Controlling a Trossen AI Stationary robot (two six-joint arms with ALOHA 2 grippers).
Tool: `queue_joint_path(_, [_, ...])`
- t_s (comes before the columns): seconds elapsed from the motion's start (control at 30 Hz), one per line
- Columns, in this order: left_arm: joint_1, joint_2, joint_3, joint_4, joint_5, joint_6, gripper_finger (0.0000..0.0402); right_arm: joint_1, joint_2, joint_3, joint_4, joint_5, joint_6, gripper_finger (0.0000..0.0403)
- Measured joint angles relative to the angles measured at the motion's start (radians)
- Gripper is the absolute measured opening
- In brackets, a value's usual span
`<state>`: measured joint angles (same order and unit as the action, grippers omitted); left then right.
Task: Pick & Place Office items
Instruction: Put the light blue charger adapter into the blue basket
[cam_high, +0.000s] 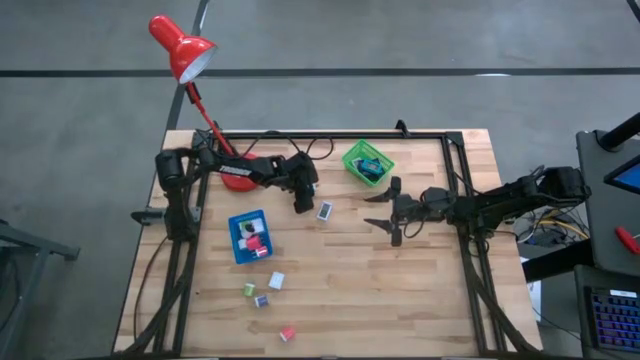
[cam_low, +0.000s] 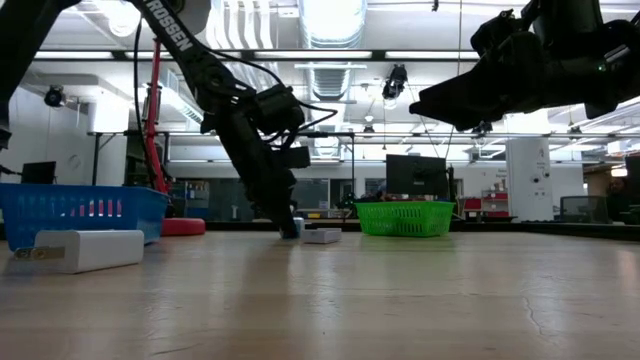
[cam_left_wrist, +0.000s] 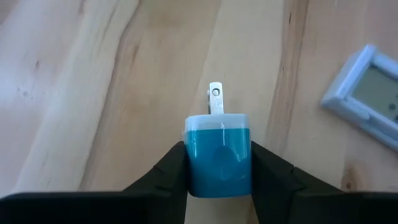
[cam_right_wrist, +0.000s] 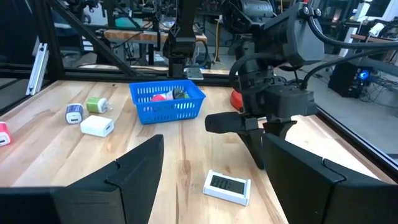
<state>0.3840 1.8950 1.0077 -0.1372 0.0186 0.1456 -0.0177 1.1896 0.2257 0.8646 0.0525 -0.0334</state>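
Left hand (cam_left_wrist: 219, 171): clenched on teal charger (cam_left_wrist: 219, 152), on bench (cam_left_wrist: 93, 93) | Right hand (cam_high: 385, 212): released, hovering mid-bench beside green basket (cam_high: 352, 160)

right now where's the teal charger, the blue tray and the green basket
teal charger (cam_left_wrist: 219, 155): left wrist view, its front face
blue tray (cam_high: 237, 249): high view, its left rim
green basket (cam_high: 353, 160): high view, its left rim
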Motion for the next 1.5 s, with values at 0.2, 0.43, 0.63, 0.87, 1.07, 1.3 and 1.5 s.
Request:
queue_joint_path(0.2, [-0.01,-0.017,-0.013,0.113,0.043,0.0,0.0126,0.0,0.0,-0.004,0.0,0.0,0.0,0.0262])
queue_joint_path(0.43, [-0.014,-0.089,-0.133,0.321,0.096,-0.008,0.0126,0.0,0.0,-0.005,0.005,0.0,0.0,0.0262])
queue_joint_path(0.63, [-0.016,-0.214,-0.307,0.545,0.163,-0.036,0.0126,0.0,0.0,-0.005,0.007,0.001,0.0,0.0262])
queue_joint_path(0.87, [-0.036,-0.419,-0.522,0.773,0.181,-0.076,0.0126,0.0,0.0,-0.006,0.008,0.001,0.0,0.0262])
queue_joint_path(1.07, [-0.081,-0.599,-0.693,0.949,0.173,-0.074,0.0126,0.0,0.0,-0.006,0.009,0.0,0.003,0.0263])
queue_joint_path(1.3, [-0.136,-0.78,-0.831,0.987,0.127,-0.091,0.0126,0.0,0.0,-0.006,0.01,0.001,0.011,0.0262])
queue_joint_path(1.5, [-0.186,-0.866,-0.889,0.982,0.079,-0.108,0.0126,0.0,0.0,-0.006,0.009,0.001,0.023,0.0263])
